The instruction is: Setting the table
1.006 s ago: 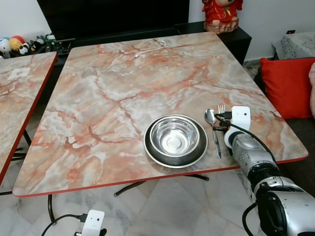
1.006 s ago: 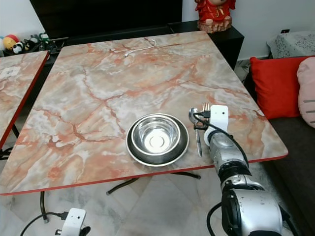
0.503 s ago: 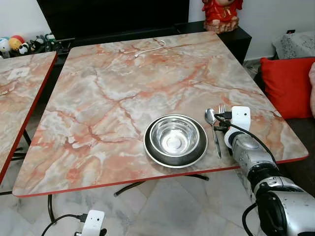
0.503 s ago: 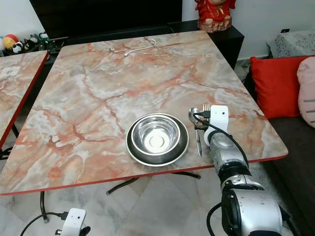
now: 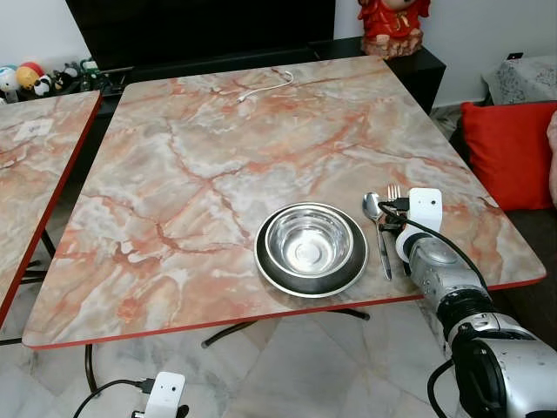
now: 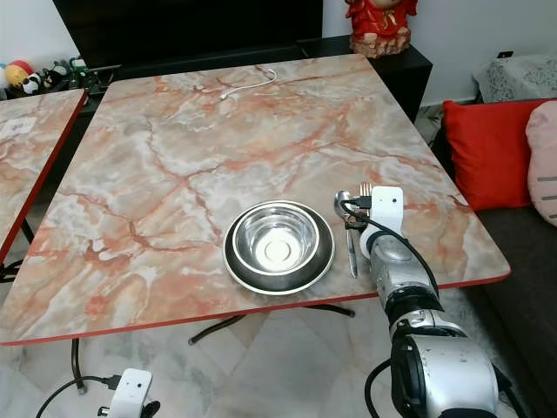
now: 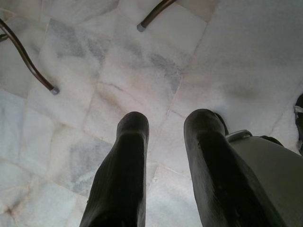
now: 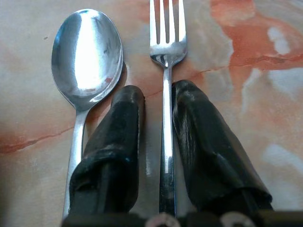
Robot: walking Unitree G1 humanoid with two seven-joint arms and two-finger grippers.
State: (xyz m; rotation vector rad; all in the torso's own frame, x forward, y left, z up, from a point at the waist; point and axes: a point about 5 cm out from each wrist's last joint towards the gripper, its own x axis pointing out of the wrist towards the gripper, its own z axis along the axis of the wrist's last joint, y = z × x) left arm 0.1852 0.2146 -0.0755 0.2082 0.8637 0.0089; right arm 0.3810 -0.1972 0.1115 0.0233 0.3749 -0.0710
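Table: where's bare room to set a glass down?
Bare marble between the white cable at the far edge and the bowl, and left of the bowl. Crowded right of it: spoon, fork, right gripper.

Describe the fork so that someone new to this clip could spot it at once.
On the big orange-veined marble table, find the steel bowl near the front edge. Right of it lie two utensils side by side; the fork is the outer one, tined, between the right gripper's fingers, unlike the round-bowled spoon.

Before me stands a marble-patterned table (image 5: 200, 165) with a red edge, a second table (image 5: 35, 174) just beside it at my left. Beyond runs a dark cabinet (image 5: 200, 30); a red cushion (image 5: 513, 152) lies right, pale marble floor (image 7: 118, 71) below.
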